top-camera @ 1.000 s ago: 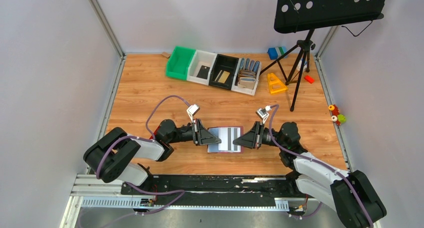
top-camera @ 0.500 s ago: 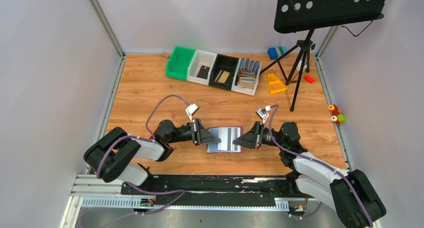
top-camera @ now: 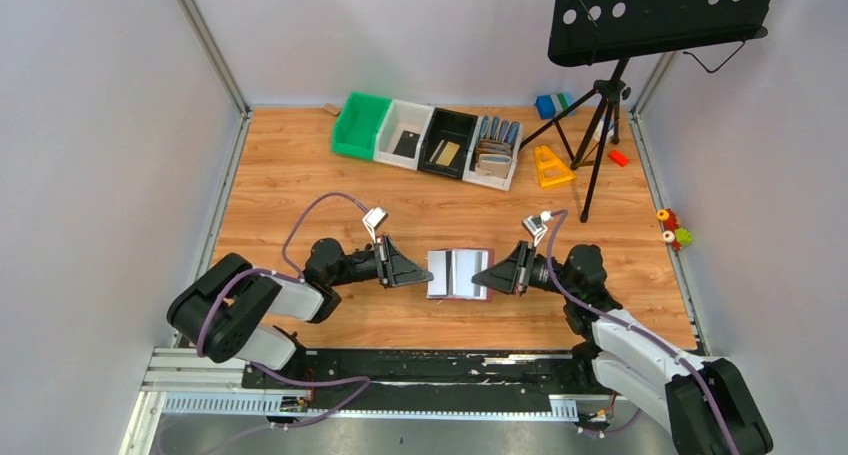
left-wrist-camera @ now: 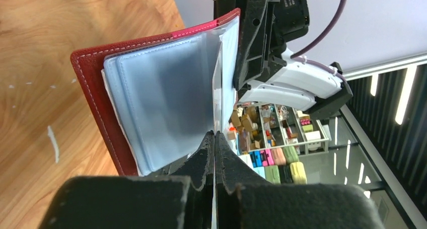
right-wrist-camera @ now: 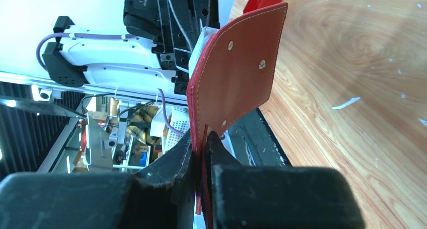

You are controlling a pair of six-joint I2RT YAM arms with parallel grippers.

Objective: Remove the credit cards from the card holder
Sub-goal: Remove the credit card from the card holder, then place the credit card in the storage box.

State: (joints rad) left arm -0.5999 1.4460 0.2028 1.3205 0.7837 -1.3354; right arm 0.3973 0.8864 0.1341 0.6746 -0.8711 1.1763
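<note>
The maroon card holder [top-camera: 458,273] is held off the table between my two grippers, open like a book with pale clear sleeves showing. My left gripper [top-camera: 425,272] is shut on the edge of one clear sleeve [left-wrist-camera: 217,88], beside the red cover [left-wrist-camera: 90,88]. My right gripper [top-camera: 483,275] is shut on the red leather flap [right-wrist-camera: 241,73] with its snap studs. A black card [top-camera: 406,141] lies in the white bin and a gold-tan card [top-camera: 446,152] in the black bin. I cannot tell whether any card sits in the sleeves.
Along the back stand a green bin [top-camera: 360,125], a white bin [top-camera: 404,133], a black bin [top-camera: 447,141] and a white bin with upright wallets [top-camera: 494,145]. A yellow piece [top-camera: 550,165] and a music stand's tripod [top-camera: 600,125] are at the back right.
The holder was already held up and open, and still is. Both grippers stayed at about the same height, and the left arm drew back a little to the left.
</note>
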